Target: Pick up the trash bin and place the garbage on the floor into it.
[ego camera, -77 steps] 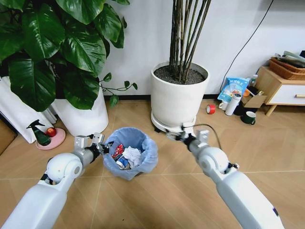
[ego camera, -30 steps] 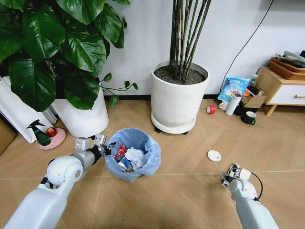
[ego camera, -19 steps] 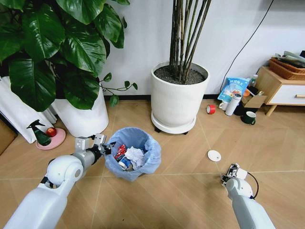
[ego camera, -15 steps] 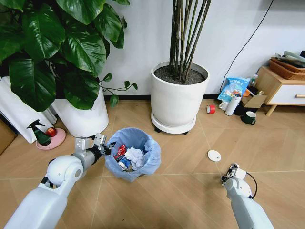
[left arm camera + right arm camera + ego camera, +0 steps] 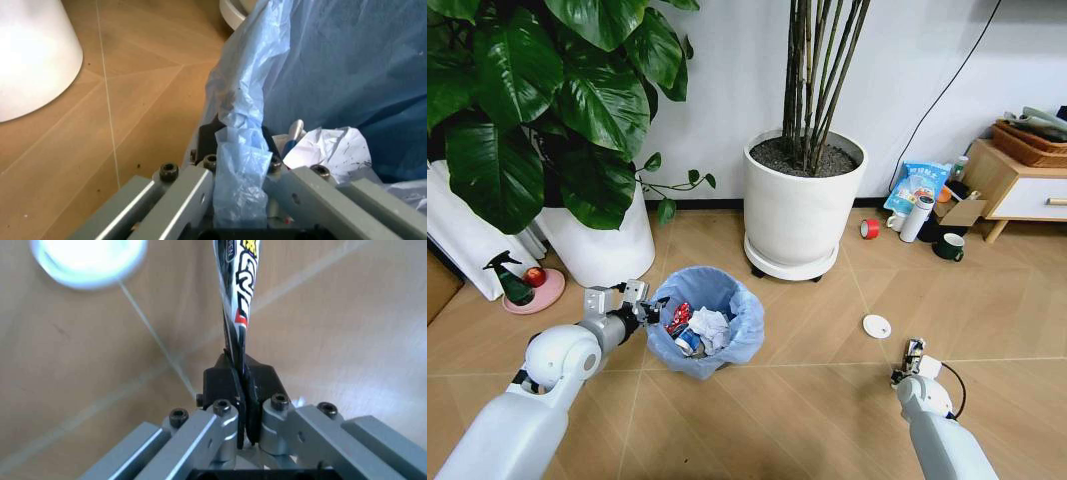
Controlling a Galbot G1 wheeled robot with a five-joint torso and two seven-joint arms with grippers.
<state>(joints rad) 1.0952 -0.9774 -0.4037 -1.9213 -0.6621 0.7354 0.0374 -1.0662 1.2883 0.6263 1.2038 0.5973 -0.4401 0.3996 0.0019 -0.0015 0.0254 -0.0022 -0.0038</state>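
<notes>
1. The trash bin (image 5: 705,322) stands on the floor at the 7 o'clock side of the white plant pot (image 5: 803,200), with crumpled paper (image 5: 708,327) and other litter inside.
2. The left gripper (image 5: 649,309) is clamped on the bin's rim at its 9 o'clock edge, pinching the blue bag (image 5: 240,165).
3. The right gripper (image 5: 913,352) is closed on a thin printed wrapper (image 5: 239,285), low over the floor.
4. A white disc (image 5: 877,326) lies on the floor at the gripper's 11 o'clock, near it.
</notes>
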